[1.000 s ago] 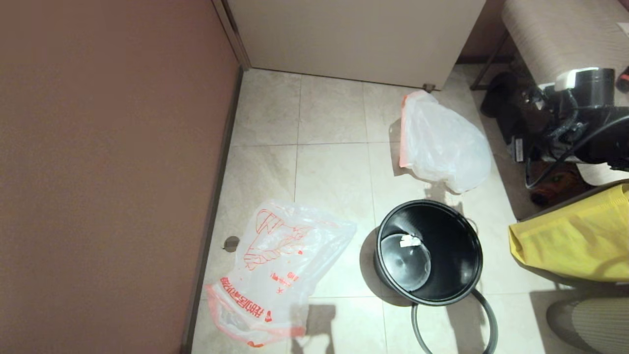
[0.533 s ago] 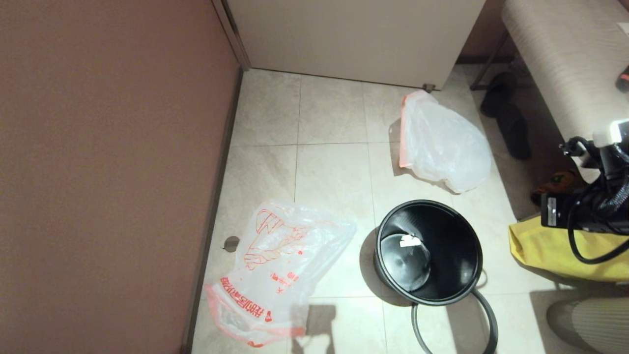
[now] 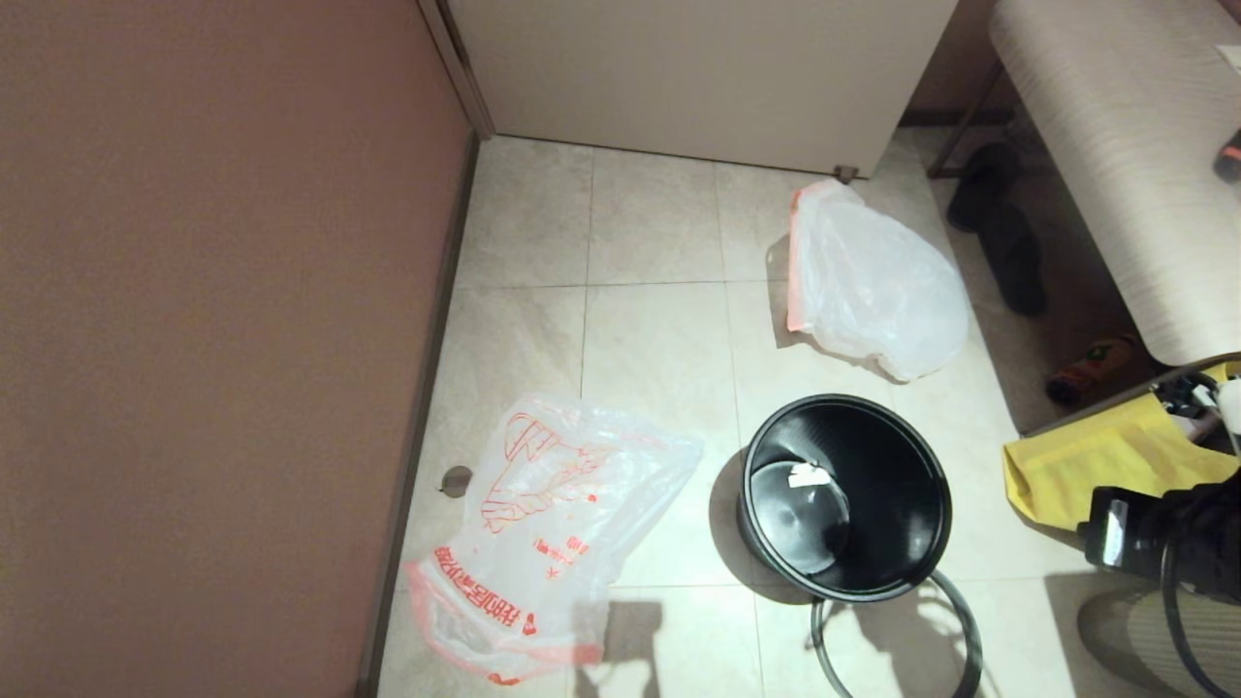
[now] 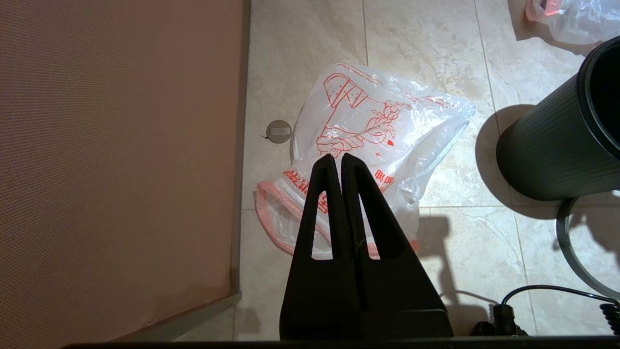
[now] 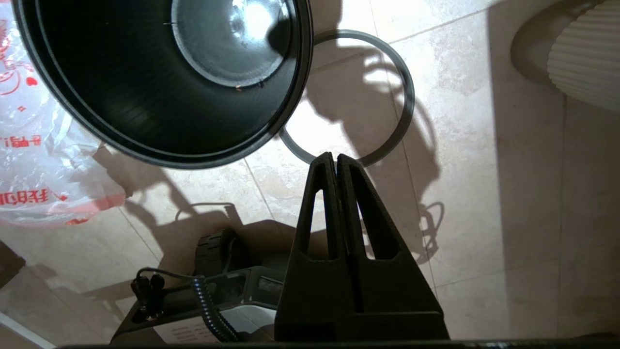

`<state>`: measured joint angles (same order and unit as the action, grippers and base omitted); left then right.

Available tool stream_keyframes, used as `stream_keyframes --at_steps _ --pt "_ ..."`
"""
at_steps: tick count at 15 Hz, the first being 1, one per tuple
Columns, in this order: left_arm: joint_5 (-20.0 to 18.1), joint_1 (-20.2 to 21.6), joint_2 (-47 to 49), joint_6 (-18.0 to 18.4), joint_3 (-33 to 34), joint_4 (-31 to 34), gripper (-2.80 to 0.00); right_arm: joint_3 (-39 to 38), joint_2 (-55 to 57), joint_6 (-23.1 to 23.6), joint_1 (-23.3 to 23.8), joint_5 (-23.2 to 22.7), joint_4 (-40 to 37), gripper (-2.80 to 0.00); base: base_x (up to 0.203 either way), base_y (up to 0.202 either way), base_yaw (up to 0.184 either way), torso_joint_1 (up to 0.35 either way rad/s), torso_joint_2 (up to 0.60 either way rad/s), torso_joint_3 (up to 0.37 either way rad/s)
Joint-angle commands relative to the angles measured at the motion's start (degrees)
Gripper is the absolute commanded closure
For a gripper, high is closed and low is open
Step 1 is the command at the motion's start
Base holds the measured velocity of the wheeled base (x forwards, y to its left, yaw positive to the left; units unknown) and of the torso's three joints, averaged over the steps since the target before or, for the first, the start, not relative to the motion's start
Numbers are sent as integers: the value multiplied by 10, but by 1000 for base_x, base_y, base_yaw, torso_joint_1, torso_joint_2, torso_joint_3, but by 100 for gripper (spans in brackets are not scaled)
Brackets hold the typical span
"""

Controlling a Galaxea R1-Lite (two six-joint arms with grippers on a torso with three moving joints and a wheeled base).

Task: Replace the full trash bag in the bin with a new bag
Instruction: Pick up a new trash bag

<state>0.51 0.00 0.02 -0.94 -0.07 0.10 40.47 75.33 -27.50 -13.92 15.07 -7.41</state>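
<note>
- Black bin (image 3: 845, 496) stands unlined on the tiled floor (image 3: 659, 339), grey hoop (image 3: 955, 620) lying beside it.
- We see the full trash bag (image 3: 873, 281) behind the bin and the new bag (image 3: 543, 523) flat to its left.
- Right gripper (image 5: 336, 157) hangs above the hoop, jaws together, holding nothing.
- Left gripper (image 4: 336, 157) hangs over the new bag, jaws together.

Head cam looks steeply down at floor. Both wrist cams face down, closer; all share bin (image 3: 845, 496) & new bag (image 3: 543, 528)
</note>
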Motion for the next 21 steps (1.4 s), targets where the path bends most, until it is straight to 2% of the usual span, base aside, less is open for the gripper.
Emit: stream_keyframes --at_steps 1,5,8,11,14,16,17,18,19,21 --pt "0 0 0 0 0 0 0 -31 -76 -2 -6 4 3 0 0 0 0 0 0 0" --pt "0 0 0 0 0 0 0 -96 -247 11 -11 10 6 0 0 0 0 0 0 0" --pt "0 0 0 0 0 0 0 -168 -380 57 -5 17 8 0 0 0 0 0 0 0" --pt "0 0 0 0 0 0 0 -224 -479 88 37 52 10 0 0 0 0 0 0 0" --pt "0 0 0 1 0 0 0 -237 -589 133 89 57 6 0 0 0 0 0 0 0" --pt "0 0 0 0 0 0 0 -245 -686 180 118 28 -14 0 0 0 0 0 0 0" --pt "0 0 0 1 0 0 0 -256 -726 210 125 -12 -35 0 0 0 0 0 0 0" --pt "0 0 0 0 0 0 0 -276 -748 241 132 -72 -51 0 0 0 0 0 0 0" --pt "0 0 0 0 0 0 0 -308 -753 255 135 -97 -47 0 0 0 0 0 0 0" --pt "0 0 0 0 0 0 0 -373 -753 273 137 -131 15 0 0 0 0 0 0 0"
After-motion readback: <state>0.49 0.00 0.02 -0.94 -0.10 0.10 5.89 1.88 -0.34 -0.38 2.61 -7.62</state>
